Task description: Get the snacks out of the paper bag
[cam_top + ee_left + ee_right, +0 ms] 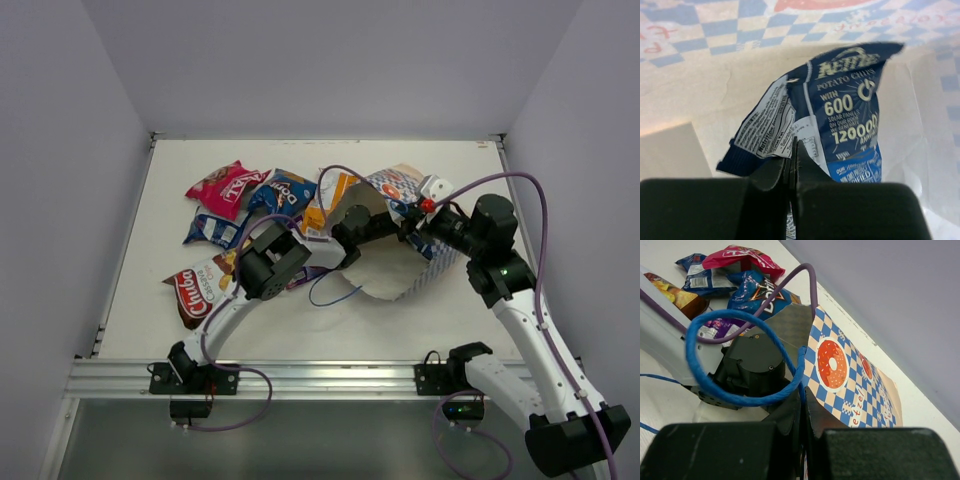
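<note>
The paper bag (412, 268) lies on its side at mid-table, its mouth facing left. My left gripper (372, 228) reaches inside it. In the left wrist view the left gripper (794, 146) is shut on a dark blue potato-chip packet (845, 115), which rests against the cream inner wall of the bag (695, 90). My right gripper (804, 396) is shut on the checkered rim of the paper bag (840, 372), where the blue cord handle (700, 375) joins it. In the top view the right gripper (421, 211) holds the bag's upper edge.
Other snacks lie left of the bag: a pink-red packet (224, 187), a blue packet (282, 190), a blue-white packet (211, 230), an orange packet (330, 200) and a red-brown chips bag (198, 287). A loose blue cord (330, 293) trails in front of the bag.
</note>
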{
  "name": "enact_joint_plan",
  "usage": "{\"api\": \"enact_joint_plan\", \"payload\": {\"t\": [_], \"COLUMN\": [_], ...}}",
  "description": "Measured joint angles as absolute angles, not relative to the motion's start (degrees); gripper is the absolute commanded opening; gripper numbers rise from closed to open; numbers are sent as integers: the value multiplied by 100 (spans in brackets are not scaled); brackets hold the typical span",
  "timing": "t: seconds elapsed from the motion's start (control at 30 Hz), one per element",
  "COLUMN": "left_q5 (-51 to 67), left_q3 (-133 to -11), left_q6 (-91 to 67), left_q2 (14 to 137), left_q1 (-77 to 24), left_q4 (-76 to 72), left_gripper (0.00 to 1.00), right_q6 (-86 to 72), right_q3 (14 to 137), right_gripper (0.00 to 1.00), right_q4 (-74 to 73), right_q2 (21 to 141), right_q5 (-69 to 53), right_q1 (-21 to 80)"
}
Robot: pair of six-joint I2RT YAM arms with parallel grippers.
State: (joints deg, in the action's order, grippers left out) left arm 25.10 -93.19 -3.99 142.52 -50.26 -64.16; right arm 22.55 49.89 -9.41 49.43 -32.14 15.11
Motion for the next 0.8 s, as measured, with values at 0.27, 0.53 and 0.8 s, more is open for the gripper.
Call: {"api": "enact_joint_plan", "payload": {"t": [0.27, 0.53, 0.8], "left_q5": [2421, 2309, 1667], "left_q3": [-7629, -5852, -5094], "left_q6": [-497, -637, -670], "left_q2": [13131, 11061, 8602], "left_q1": [-5026, -5033, -5039], "left_q4": [-6676, -6648, -5013], "left_gripper": [0, 0, 0], "right_q6": [2154, 2078, 1667], "right_q3": [4899, 4711, 4709], "right_gripper": [0, 0, 0], "right_q4": [-757, -429, -285], "right_q2": [4821, 4814, 4923], "right_q5": [-2246, -858, -290], "right_q1": [1577, 1380, 729]}}
